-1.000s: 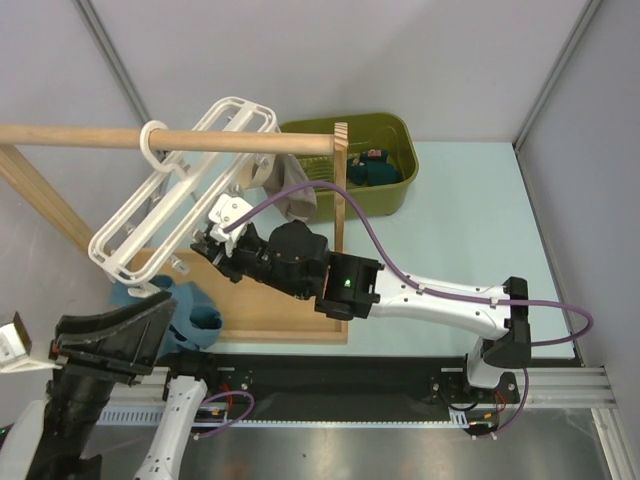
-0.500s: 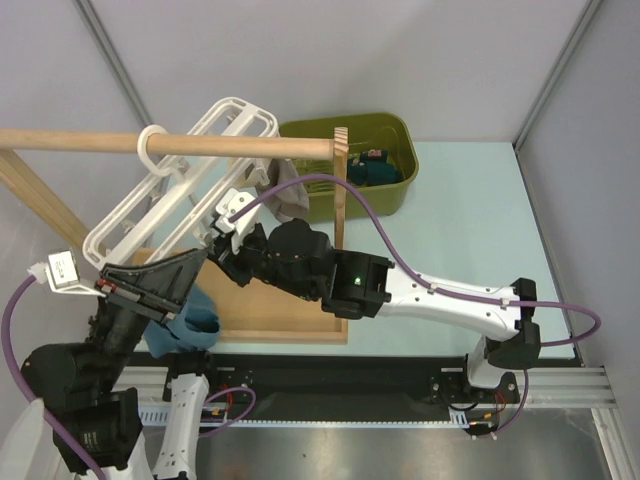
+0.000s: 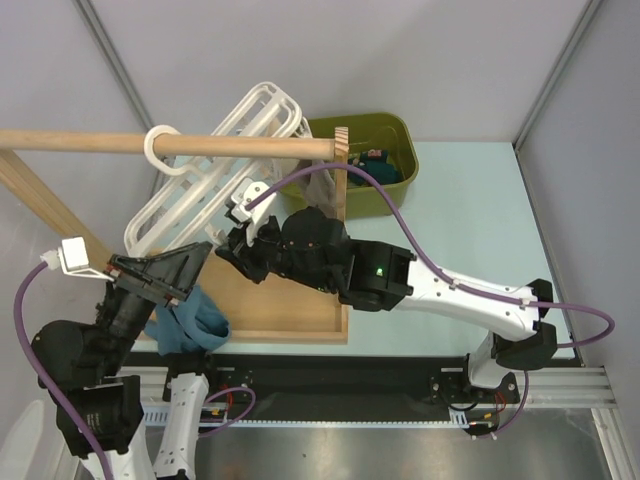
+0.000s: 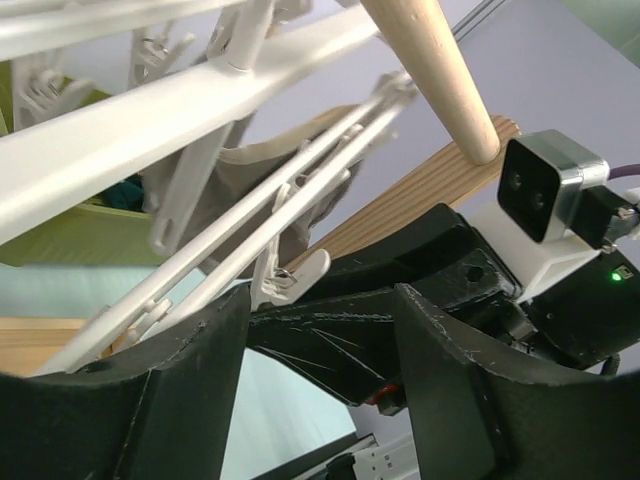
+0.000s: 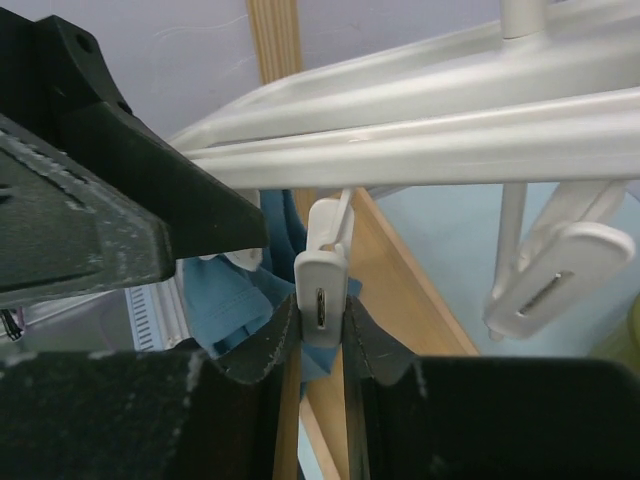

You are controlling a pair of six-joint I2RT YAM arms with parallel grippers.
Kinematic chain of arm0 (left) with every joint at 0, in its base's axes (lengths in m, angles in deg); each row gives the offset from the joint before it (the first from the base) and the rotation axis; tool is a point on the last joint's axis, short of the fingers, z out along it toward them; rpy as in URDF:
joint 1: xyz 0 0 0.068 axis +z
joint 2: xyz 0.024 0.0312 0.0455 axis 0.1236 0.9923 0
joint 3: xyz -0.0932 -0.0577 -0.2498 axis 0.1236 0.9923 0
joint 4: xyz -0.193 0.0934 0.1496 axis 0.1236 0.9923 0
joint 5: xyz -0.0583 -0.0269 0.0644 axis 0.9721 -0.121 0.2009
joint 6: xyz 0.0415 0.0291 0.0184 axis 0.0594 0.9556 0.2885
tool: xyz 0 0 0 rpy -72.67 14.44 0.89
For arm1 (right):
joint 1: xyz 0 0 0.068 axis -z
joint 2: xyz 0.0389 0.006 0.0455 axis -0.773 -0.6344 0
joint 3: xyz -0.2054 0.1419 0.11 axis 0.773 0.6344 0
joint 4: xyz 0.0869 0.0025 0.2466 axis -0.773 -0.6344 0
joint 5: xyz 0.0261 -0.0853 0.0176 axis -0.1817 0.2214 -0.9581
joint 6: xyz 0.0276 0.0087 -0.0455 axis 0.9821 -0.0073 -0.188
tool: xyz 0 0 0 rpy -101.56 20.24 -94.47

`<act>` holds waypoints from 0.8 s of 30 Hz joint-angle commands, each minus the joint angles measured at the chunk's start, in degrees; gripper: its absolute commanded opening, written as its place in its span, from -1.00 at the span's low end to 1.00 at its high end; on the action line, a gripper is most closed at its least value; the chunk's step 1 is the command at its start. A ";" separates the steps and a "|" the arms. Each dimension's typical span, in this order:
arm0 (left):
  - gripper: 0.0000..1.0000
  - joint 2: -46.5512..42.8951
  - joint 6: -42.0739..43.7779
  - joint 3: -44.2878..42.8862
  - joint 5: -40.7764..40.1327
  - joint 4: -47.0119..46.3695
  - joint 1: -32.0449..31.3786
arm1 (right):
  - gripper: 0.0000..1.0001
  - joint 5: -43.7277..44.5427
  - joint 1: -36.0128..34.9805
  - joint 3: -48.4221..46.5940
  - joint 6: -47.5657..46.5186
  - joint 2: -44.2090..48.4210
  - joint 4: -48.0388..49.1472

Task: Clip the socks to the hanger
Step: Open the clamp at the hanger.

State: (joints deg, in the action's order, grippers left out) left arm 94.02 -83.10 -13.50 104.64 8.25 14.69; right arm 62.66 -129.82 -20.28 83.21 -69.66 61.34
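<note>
The white hanger point(image 3: 215, 170) hangs by its ring hook point(image 3: 163, 150) on a wooden rod and tilts up to the right. My right gripper point(image 5: 322, 312) is shut on one of its clip pegs point(image 5: 322, 270); in the top view it point(image 3: 228, 243) sits under the frame. My left gripper point(image 3: 188, 266) is open just left of it, jaws wide apart and empty in the left wrist view point(image 4: 320, 300). A teal sock point(image 3: 190, 320) shows below the left gripper, also behind the peg point(image 5: 230, 300); what holds it is unclear. More socks point(image 3: 375, 165) lie in the bin.
The wooden rod point(image 3: 250, 145), post point(image 3: 340, 180) and base board point(image 3: 280, 300) stand around both grippers. An olive-green bin point(image 3: 400, 185) sits at the back right. A grey-beige cloth point(image 4: 250, 170) hangs from the hanger. Other pegs point(image 5: 555, 270) dangle to the right.
The hanger has swung up and right along the rod with my right gripper. My left arm has moved in from the lower left of the top view and come beside the right gripper.
</note>
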 commanded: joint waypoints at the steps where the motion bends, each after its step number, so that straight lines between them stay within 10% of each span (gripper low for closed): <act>1: 0.32 1.89 0.97 1.12 -0.57 -1.09 0.67 | -1.00 -3.74 -0.61 -3.79 1.16 1.12 -4.79; 24: 0.20 1.89 5.89 4.37 -2.24 -4.69 0.67 | -1.00 -6.38 -0.78 -13.64 2.74 -5.21 -11.47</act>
State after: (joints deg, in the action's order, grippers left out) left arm 94.11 -79.80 -10.03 104.29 5.32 14.69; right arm 59.58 -129.58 -30.38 85.27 -74.66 51.87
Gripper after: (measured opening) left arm 0.600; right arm 0.218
